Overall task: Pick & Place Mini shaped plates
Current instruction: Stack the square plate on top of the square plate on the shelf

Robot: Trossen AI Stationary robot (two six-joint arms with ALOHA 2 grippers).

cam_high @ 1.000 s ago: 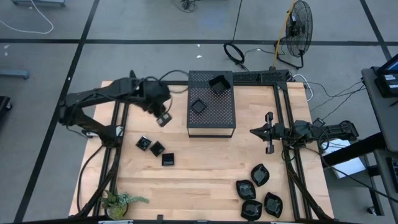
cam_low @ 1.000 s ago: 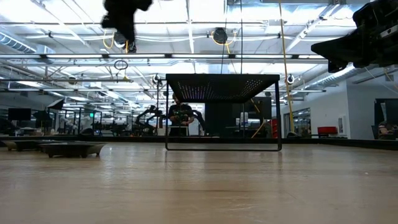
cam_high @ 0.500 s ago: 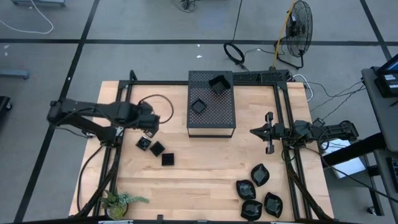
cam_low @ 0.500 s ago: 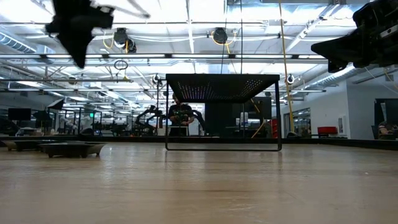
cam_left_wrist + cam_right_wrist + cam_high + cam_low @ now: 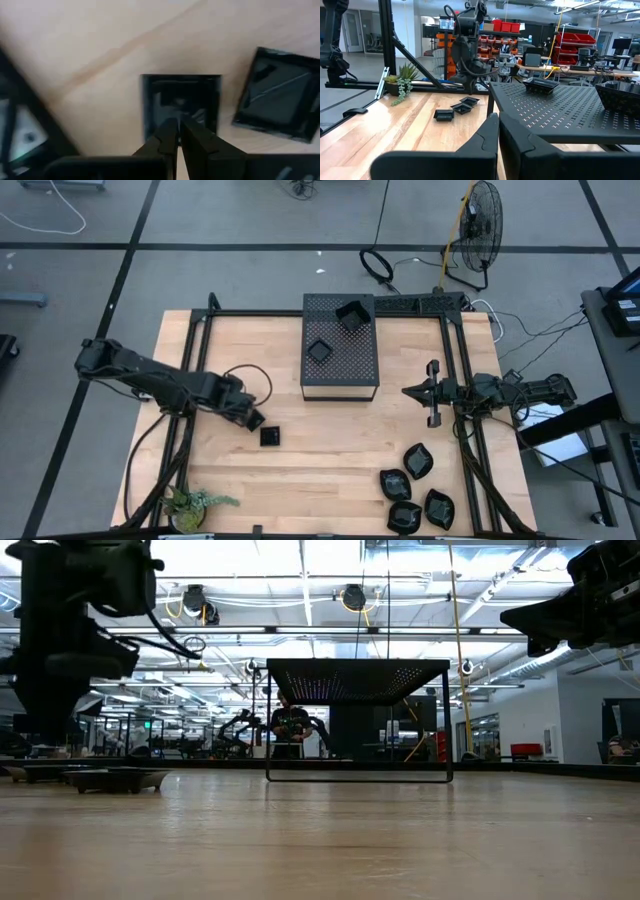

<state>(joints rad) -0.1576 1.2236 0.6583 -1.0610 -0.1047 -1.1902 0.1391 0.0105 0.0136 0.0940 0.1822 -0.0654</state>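
Three small black square plates lie on the wooden table left of the black perforated box (image 5: 340, 370). One shows clear (image 5: 270, 436); my left arm covers the others in the high view. My left gripper (image 5: 176, 131) points down, shut and empty, just above one square plate (image 5: 200, 95), with a second plate (image 5: 277, 95) beside it. Two more plates (image 5: 352, 315) (image 5: 318, 352) rest on the box top. Several leaf-shaped plates (image 5: 418, 462) lie at the near right. My right gripper (image 5: 432, 393) waits shut at the right, level.
A small green plant (image 5: 190, 505) stands at the near left corner. A black frame rail (image 5: 190, 370) runs along the table's left side and another (image 5: 455, 360) along the right. Bare wood lies between the square plates and the leaf-shaped ones.
My left gripper has come down from beside the box's left edge toward the table's near edge and a little left. It has rolled about its pointing line and now hangs low over the square plates. Its fingers have stayed shut. No plate has moved.
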